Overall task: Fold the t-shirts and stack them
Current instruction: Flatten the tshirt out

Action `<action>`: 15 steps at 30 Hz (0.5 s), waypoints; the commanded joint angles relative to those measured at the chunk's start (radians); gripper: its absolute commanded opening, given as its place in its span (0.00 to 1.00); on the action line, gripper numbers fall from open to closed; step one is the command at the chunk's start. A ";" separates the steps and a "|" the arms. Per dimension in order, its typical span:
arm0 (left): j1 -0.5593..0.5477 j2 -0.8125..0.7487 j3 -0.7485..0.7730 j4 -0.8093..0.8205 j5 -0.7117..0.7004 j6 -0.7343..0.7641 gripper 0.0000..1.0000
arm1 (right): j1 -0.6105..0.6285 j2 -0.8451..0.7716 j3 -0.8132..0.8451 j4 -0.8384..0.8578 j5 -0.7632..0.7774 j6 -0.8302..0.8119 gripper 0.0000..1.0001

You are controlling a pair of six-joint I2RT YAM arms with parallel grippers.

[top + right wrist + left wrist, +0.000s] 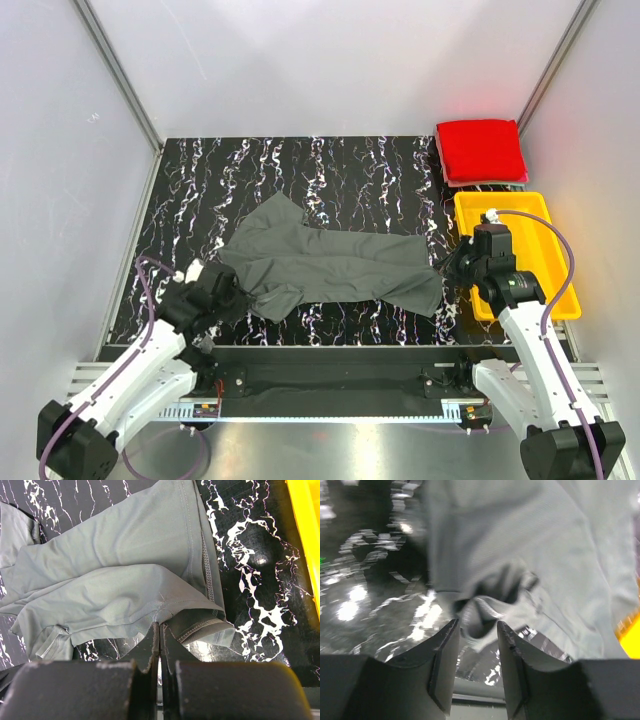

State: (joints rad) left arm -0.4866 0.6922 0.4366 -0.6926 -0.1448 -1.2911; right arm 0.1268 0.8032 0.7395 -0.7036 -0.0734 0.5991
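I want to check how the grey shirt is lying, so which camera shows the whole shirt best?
The top external view: the whole grey t-shirt is visible, rumpled. The left wrist view shows only a bunched fold close up; the right wrist view, one hemmed corner.

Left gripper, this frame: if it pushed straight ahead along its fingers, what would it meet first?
The bunched edge of the dark grey t-shirt, lying just ahead of the left gripper, partly between its parted fingertips. Marbled tabletop lies beneath; depth is hard to judge.

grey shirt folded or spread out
Spread out, not folded: the grey shirt lies rumpled and loose across the table, a sleeve sticking out.
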 commanded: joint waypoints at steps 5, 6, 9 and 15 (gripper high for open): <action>-0.003 0.104 0.111 -0.122 -0.165 -0.063 0.44 | -0.001 -0.007 0.020 0.033 -0.017 -0.013 0.00; -0.004 0.104 0.097 -0.090 -0.159 -0.065 0.44 | -0.001 -0.004 0.021 0.035 -0.017 -0.015 0.00; -0.004 0.092 0.058 -0.009 -0.130 -0.073 0.44 | -0.001 0.004 0.026 0.039 -0.017 -0.016 0.00; -0.004 0.128 0.030 0.067 -0.102 -0.034 0.43 | 0.000 0.014 0.028 0.041 -0.011 -0.021 0.00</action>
State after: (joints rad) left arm -0.4866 0.8013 0.4740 -0.7033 -0.2386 -1.3392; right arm 0.1268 0.8150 0.7399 -0.7002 -0.0731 0.5953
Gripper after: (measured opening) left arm 0.436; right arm 0.011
